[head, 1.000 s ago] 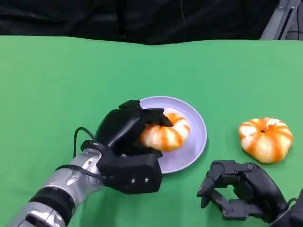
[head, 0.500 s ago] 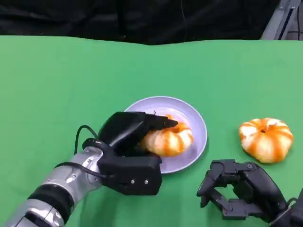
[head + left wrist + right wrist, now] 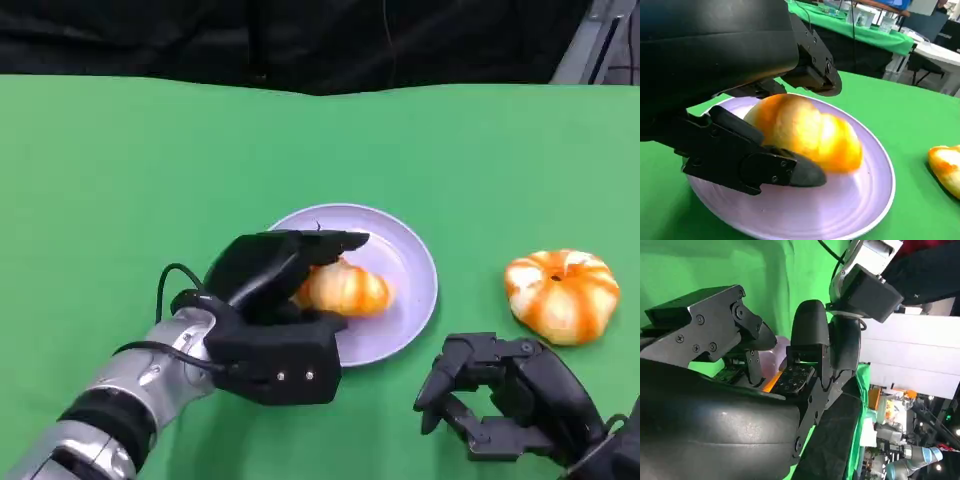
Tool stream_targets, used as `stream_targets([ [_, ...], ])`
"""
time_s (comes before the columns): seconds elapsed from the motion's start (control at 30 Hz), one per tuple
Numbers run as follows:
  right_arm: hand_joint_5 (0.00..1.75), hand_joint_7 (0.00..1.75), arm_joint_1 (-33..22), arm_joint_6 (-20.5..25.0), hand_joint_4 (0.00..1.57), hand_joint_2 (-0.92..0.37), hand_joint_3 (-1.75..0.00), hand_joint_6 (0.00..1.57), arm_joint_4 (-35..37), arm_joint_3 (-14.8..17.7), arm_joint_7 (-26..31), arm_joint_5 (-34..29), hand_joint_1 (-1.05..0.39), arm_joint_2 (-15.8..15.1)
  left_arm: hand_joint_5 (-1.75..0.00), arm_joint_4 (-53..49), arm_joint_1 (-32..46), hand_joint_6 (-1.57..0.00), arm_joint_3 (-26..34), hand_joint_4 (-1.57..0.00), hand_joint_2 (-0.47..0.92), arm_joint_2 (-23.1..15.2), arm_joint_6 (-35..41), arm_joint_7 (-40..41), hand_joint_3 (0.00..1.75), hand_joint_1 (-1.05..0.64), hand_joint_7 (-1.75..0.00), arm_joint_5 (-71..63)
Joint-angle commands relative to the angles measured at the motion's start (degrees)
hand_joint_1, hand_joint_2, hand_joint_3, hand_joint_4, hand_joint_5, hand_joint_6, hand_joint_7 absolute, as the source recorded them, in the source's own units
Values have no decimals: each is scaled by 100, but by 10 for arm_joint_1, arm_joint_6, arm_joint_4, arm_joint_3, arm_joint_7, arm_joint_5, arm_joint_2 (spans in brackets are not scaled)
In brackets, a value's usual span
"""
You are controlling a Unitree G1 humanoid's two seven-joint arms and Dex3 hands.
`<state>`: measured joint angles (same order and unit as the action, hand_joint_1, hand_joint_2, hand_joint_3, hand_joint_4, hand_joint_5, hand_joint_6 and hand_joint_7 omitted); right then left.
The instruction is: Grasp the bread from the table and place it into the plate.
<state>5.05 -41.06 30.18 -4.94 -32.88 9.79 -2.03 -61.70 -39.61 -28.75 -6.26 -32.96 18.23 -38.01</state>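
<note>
Your left hand (image 3: 268,272) sits over the near-left part of the plate (image 3: 408,262), fingers spread open around a bread (image 3: 345,288) that lies in the plate. In the left wrist view one finger (image 3: 810,65) arches over the top of the bread (image 3: 805,132) and another lies along its near side, the upper one clear of the crust; the bread's underside rests on the lilac plate (image 3: 860,200). A second bread (image 3: 560,294) lies on the green table (image 3: 150,170) to the right of the plate, well apart from it; its edge shows in the left wrist view (image 3: 946,167). Your right hand (image 3: 505,400) hangs low near the front edge, just below the second bread, fingers curled inward with nothing between them. The right wrist view shows the same curled fingers (image 3: 809,345).
</note>
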Motion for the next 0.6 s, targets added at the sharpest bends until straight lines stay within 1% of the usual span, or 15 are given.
stream_targets([
  [0.03, 136, 102, -8, 5, 86, -63, -105, 89, -7, 1, 5, -1, 14, -4, 0, 13, -8, -38, 11, -35, 92, -11, 4, -20, 57, -72, 0, 16],
  [0.2, 136, 102, -8, 2, 87, -62, -106, 89, -7, 1, 8, -4, 15, -4, 0, 49, 5, -35, 25, -32, 92, -20, 13, -55, 66, -74, 0, 35],
  [0.53, 137, 101, -10, 4, 87, -62, -106, 89, -12, -2, 11, -5, 15, -6, 0, 91, 22, -34, 35, -32, 92, -28, 26, -79, 72, -77, 0, 47],
  [0.57, 137, 101, -9, 4, 87, -62, -106, 89, -11, -2, 12, -6, 15, -6, 0, 103, 34, -34, 49, -32, 92, -29, 15, -83, 72, -77, 0, 67],
  [0.6, 137, 101, -9, 3, 87, -62, -106, 89, -9, -3, 11, -5, 15, -5, -3, 118, 47, -37, 66, -38, 92, -28, 3, -87, 71, -77, -1, 90],
])
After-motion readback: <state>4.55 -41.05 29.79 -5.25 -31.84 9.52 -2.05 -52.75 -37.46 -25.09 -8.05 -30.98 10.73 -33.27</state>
